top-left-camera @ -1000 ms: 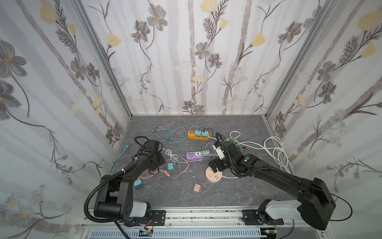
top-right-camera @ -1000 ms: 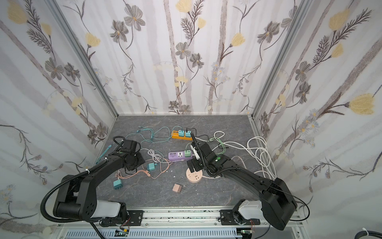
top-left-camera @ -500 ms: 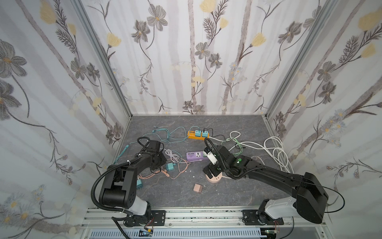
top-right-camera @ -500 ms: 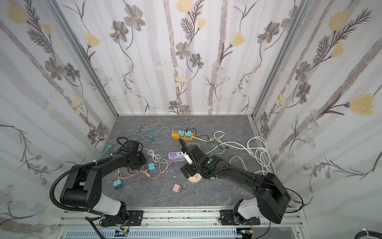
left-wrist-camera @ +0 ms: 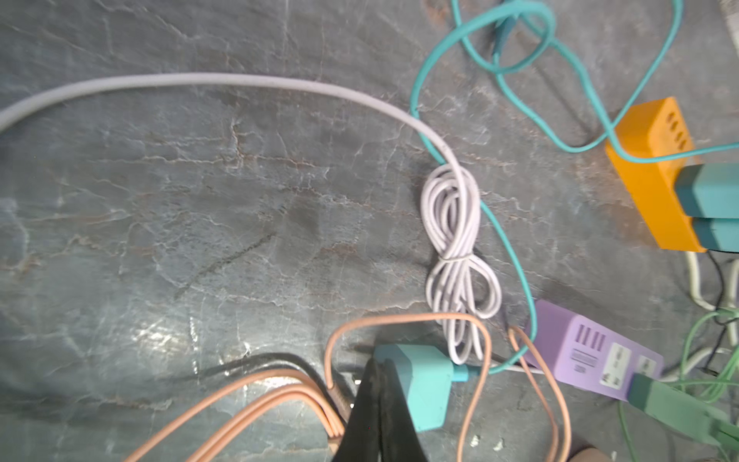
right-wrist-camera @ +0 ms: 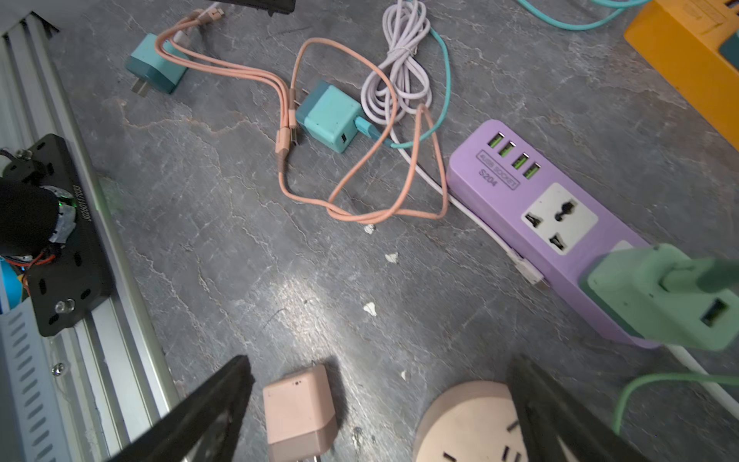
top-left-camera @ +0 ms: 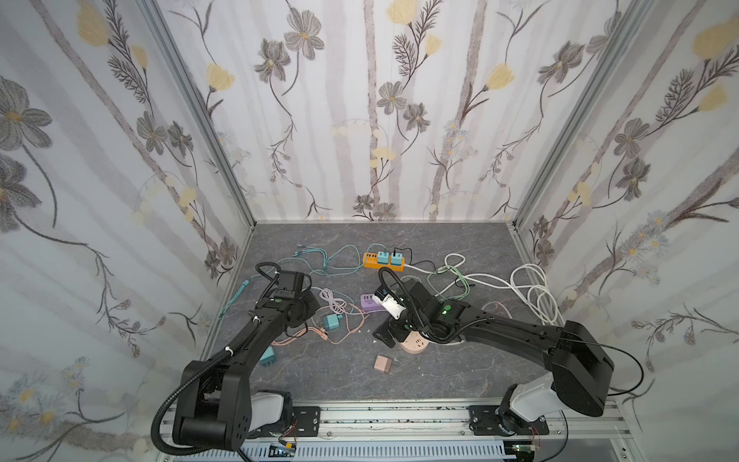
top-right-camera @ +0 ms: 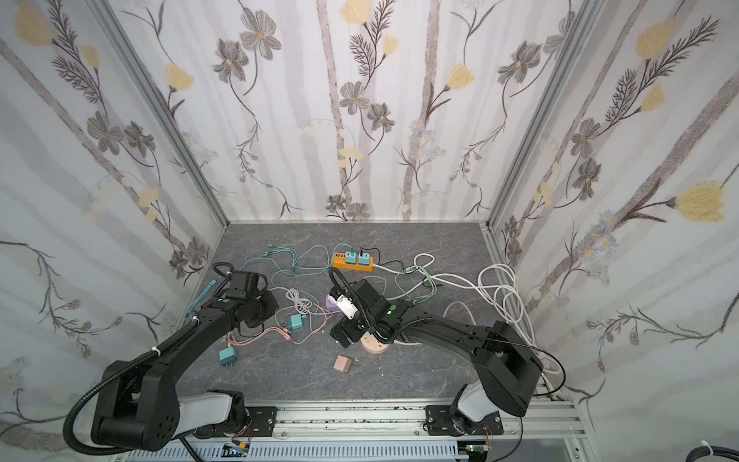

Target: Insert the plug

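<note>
The pink plug (top-left-camera: 383, 364) lies on its side on the grey table (top-left-camera: 440, 380), near the front middle, with its prongs pointing right. It sits just to the near left of the round pink socket (top-left-camera: 416, 345), close to it but not touching, and is not plugged in.

The right gripper (right-wrist-camera: 380, 362) hovers low over these two things. Its fingers (right-wrist-camera: 208, 412) are spread wide and hold nothing. In the right wrist view the plug and part of the socket show between them.

The left gripper (left-wrist-camera: 376, 408) is a little above the table on the left side, its fingers pressed together just beside a teal charger (left-wrist-camera: 416, 384). Loops of pink cable (left-wrist-camera: 404, 320) run around that spot, and it cannot be told whether the fingers pinch any of it.

Further back, a purple power strip (right-wrist-camera: 520, 192) lies behind the socket with a green plug (right-wrist-camera: 660, 296) in its right end. An orange power strip (top-left-camera: 374, 261) sits beyond it, toward the far wall.
</note>
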Robot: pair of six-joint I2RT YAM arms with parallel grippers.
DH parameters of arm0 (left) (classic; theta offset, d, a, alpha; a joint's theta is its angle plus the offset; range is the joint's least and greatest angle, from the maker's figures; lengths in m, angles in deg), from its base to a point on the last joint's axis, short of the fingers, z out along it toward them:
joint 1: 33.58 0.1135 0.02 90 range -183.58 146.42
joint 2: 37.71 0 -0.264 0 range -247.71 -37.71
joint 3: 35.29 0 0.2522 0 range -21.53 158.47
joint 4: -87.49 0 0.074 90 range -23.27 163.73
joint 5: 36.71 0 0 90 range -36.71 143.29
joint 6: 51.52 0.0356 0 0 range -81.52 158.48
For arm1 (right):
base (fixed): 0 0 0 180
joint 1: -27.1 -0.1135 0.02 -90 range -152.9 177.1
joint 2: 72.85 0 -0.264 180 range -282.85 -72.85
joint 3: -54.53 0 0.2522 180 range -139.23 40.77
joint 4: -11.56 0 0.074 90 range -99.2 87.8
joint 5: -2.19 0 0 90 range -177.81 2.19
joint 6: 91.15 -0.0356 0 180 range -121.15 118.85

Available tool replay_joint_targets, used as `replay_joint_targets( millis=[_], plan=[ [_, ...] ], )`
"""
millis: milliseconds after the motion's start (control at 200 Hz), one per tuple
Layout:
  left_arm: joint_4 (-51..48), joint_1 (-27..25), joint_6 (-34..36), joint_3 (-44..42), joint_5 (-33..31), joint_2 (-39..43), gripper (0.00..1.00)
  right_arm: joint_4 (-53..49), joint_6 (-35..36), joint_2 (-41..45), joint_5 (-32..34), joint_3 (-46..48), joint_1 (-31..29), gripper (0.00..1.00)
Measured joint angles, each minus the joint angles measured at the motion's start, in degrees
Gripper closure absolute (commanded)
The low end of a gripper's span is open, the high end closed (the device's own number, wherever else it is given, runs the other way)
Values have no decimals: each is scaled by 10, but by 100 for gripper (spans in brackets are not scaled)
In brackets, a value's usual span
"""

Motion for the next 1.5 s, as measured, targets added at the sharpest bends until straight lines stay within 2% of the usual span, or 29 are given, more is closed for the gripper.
replay_joint_targets(
  millis=[160,205,225,275,320,440,560,610,650,734,844,874,974,1224,1349,1499],
  plan=[
    [-29,0,-23,23,7,53,100,43,-2,-48,-28,-45,-9,5],
    [-40,0,-23,33,7,53,61,51,-1,-59,-34,-57,-11,5],
    [-44,0,-21,38,4,51,49,54,0,-62,-37,-61,-12,5],
    [-54,0,-10,46,-8,39,43,64,0,-68,-42,-65,-13,5],
    [-61,1,-6,50,-17,16,42,70,1,-69,-42,-66,-14,4],
    [-73,0,21,51,-20,-77,42,75,1,-70,-39,-68,-14,4],
    [-63,-24,38,54,-7,-152,42,79,1,-65,-24,-60,-14,4],
    [-61,-36,47,60,-10,-180,45,79,0,-62,-15,-57,-14,4],
    [-58,-43,50,66,-17,-198,53,80,1,-61,-10,-55,-14,4],
    [-54,-52,55,85,-46,-228,77,83,0,-58,-7,-52,-15,4],
    [-40,-52,65,97,-81,-245,96,87,0,-58,3,-52,-15,3],
    [-38,-53,66,96,-87,-242,100,87,0,-58,3,-51,-15,3],
    [-51,-52,67,81,-102,-207,100,87,1,-58,8,-50,-15,3],
    [-81,-39,59,80,-127,-10,100,89,3,-60,-1,-63,-15,5],
    [-101,-37,39,104,-84,26,100,97,6,-63,-24,-76,-15,11],
    [-102,-37,-11,108,13,29,100,137,30,-63,-59,-72,-22,19]
  ],
)
